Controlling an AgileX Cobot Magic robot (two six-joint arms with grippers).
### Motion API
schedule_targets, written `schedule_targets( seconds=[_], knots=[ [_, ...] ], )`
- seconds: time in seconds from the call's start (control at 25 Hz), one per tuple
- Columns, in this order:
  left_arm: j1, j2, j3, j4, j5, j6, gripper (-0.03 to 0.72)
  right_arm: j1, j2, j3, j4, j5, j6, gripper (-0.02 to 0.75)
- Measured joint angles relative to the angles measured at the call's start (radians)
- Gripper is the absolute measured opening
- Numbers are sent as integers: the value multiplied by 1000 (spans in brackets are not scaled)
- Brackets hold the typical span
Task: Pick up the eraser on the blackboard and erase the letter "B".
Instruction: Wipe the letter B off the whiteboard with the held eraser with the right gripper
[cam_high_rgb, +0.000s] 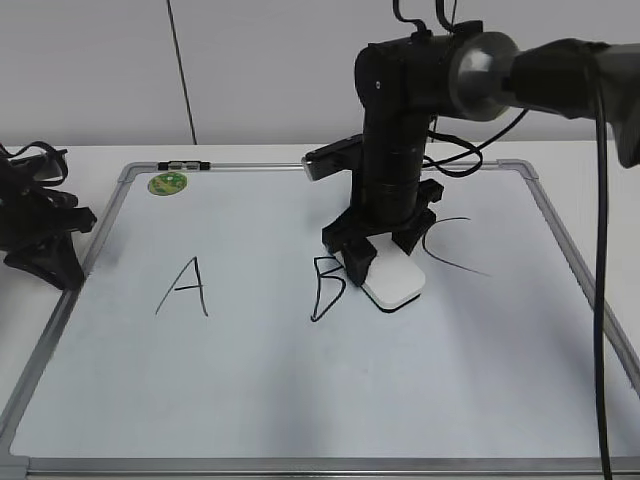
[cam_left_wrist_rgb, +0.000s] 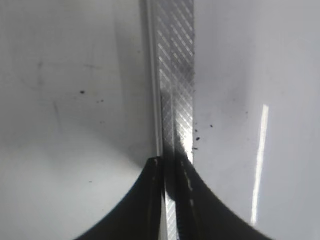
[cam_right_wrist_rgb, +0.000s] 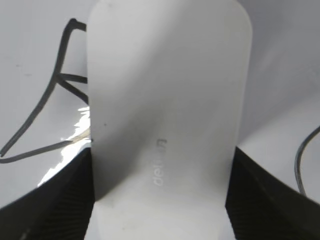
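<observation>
**Right gripper holds the eraser next to the B**

The board lies flat on the table. It is white with a grey frame. Three black letters are on it in a row: the A on the left, the B in the middle, and the C on the right.

The right arm comes in from the upper right and points down at the board. The right gripper has its two black fingers, one on each side of the eraser, and they press on its sides. The eraser is a white block with round corners. It sits on the board between the B and the C, just beside the right side of the B. In the right wrist view the eraser fills the middle, with small grey words on top and a black finger on each side. The B's lines show to the left of it.

The left gripper is off to the left, by the board's left edge, well away from the letters. In the left wrist view its dark tips sit close together over the frame. They are closed.

A small green magnet sits near the top left corner of the board. A thin pen lies on the top frame just above it.
</observation>
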Motion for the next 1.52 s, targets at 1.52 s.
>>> schedule_targets(
  seconds=[1.52],
  knots=[
    [0, 0, 0, -10, -6, 0, 32, -20, 6, -8, -142, 0, 57, 540]
  ],
)
